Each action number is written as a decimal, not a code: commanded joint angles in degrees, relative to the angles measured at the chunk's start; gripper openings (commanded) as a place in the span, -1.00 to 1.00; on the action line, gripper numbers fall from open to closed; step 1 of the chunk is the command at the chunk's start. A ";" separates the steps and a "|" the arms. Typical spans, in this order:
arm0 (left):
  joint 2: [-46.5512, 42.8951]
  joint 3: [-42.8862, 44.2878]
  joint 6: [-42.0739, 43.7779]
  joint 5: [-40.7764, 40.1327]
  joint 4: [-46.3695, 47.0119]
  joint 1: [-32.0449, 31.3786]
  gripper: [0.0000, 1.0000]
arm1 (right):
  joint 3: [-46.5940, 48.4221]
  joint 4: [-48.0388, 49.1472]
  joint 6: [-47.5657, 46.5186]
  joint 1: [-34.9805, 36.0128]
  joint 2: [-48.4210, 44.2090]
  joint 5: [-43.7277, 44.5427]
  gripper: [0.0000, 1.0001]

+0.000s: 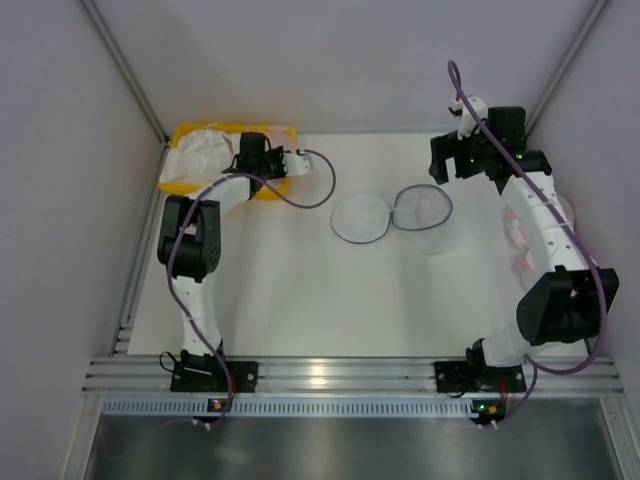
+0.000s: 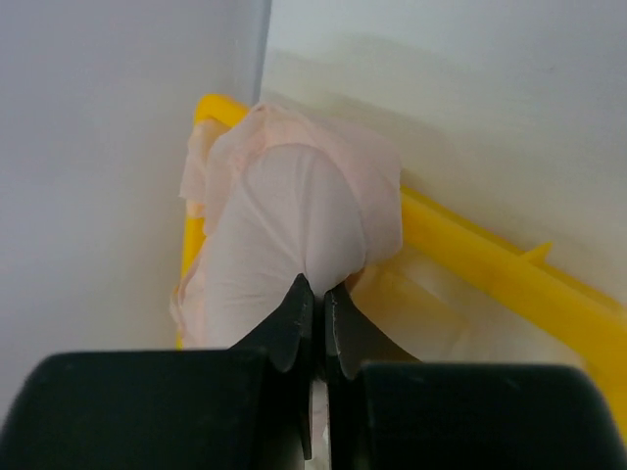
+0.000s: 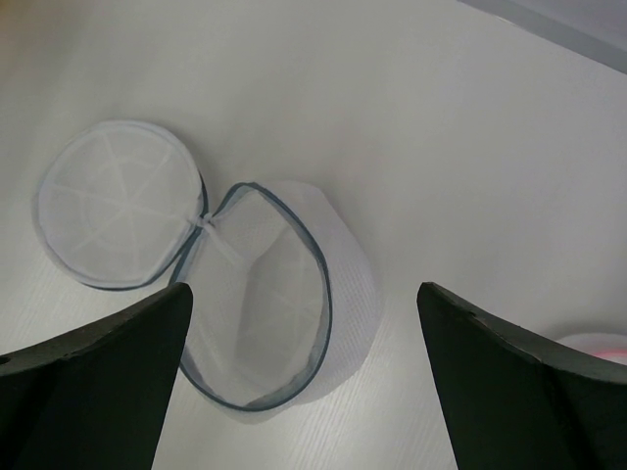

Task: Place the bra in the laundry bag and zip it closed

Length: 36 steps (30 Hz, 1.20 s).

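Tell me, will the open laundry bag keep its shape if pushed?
Likely it slides rather than resists: the laundry bag is thin mesh, so probably light. Its walls stand open unaided, so the rim seems somewhat springy.

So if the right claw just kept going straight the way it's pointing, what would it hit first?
Most likely the laundry bag. In the wrist view its open, grey-rimmed mouth lies directly ahead, between the spread fingers of the right claw. How far off it is, the pictures don't show.

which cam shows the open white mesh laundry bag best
Right wrist: the round white mesh laundry bag is close and large, unzipped, lid flipped aside. Top external shows the bag small, mid-table. Left wrist misses it.
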 commanded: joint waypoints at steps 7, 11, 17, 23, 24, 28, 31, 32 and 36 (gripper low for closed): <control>-17.08 1.49 -11.88 0.82 -2.22 -0.20 -1.00 | 0.88 -1.14 0.51 0.21 -3.09 -2.22 0.99; -21.47 3.51 -19.79 0.28 -9.32 -0.47 -1.00 | 1.14 -2.01 0.60 0.21 -3.53 -3.27 0.99; -30.33 7.47 -34.21 1.42 -21.54 -1.26 -1.00 | 0.71 -4.39 1.39 0.21 -3.61 -8.54 0.99; -39.21 5.63 -51.60 7.39 -31.32 -2.14 -1.00 | -1.75 -5.79 1.83 0.21 -3.96 -14.51 0.99; -40.63 4.15 -53.89 9.32 -32.89 -2.14 -1.00 | -2.11 -6.23 1.74 0.30 -4.23 -15.14 0.99; -48.71 -5.08 -66.46 20.20 -32.91 -2.22 -1.00 | -3.25 -7.99 0.34 0.30 -4.41 -18.56 0.99; -52.32 -10.79 -76.12 23.83 -32.82 -2.31 -1.00 | -4.65 -9.75 0.07 0.47 -4.58 -22.69 0.99; -53.63 -13.16 -78.06 25.14 -32.82 -2.31 -1.00 | -5.27 -9.93 0.07 0.73 -4.67 -25.31 0.99; -55.49 -18.00 -90.87 28.75 -31.34 -2.22 -1.00 | -12.11 -5.99 3.40 3.89 -8.08 -33.85 0.53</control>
